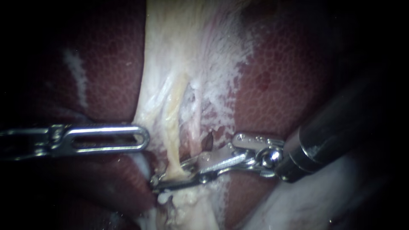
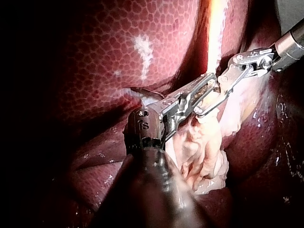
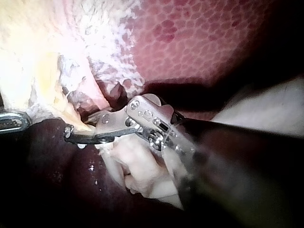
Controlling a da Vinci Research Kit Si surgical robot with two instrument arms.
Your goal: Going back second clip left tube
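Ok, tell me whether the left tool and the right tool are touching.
Apart. The endoscope view shows the left tool ending above the right tool, with a strip of pale tissue plainly between them.

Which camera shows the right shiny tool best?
The endoscope view: the right instrument lies side-on, jaws open around the yellowish tube. The right wrist view sees it from behind; in the left wrist view the left instrument covers part of it.
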